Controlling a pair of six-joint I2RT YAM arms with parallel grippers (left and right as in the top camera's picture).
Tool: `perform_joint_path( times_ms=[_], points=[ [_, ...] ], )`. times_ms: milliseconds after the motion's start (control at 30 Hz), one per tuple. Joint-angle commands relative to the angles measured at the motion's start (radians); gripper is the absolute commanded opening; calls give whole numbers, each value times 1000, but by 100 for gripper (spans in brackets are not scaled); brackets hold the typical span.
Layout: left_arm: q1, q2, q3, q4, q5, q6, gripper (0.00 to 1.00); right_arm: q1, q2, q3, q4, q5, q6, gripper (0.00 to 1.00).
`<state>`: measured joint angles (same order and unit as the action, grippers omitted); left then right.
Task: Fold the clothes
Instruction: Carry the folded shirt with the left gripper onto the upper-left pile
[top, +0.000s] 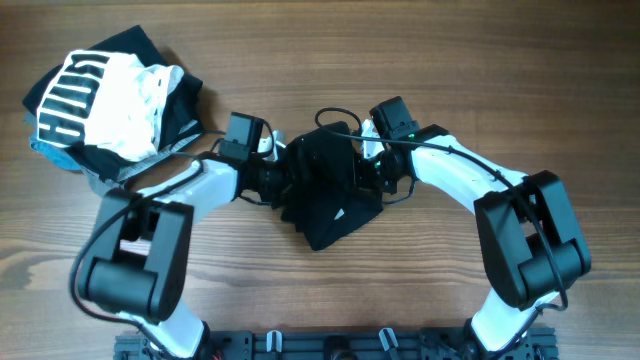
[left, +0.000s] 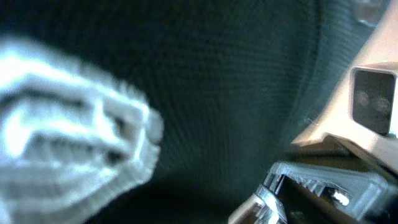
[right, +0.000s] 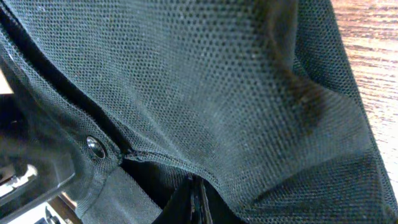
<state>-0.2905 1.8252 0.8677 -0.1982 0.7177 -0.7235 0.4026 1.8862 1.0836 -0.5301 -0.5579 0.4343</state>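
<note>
The clothes (top: 325, 200), a black garment of mesh-like fabric, lie bunched in a heap at the table's middle between both arms. My left gripper (top: 283, 180) is pushed into the heap's left side. Its fingers are hidden by cloth, and the left wrist view is blurred and filled with black fabric (left: 236, 93). My right gripper (top: 372, 172) is at the heap's right side. In the right wrist view its fingers (right: 198, 202) are pressed together under a fold of the black fabric (right: 217, 81) that runs into them.
A pile of other garments sits at the back left, topped by a white one with bold black stripes (top: 100, 95). The wooden table (top: 500, 80) shows around the heap. The right arm's pale housing (left: 373, 93) is close in the left wrist view.
</note>
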Motion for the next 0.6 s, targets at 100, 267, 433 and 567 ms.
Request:
perform_joint_path(
  times_ms=[100, 267, 433, 567],
  points=[
    [-13, 73, -37, 38, -117, -12, 21, 0, 21, 8, 2, -24, 10, 7],
    [-1, 44, -22, -27, -95, 123, 4, -15, -46, 10, -81, -67, 9, 7],
    [71, -71, 99, -285, -105, 274, 4, -60, -260, 10, -145, -14, -16, 8],
    [170, -209, 279, -479, -117, 353, 4, -75, -443, 10, -138, 39, -15, 12]
  ],
)
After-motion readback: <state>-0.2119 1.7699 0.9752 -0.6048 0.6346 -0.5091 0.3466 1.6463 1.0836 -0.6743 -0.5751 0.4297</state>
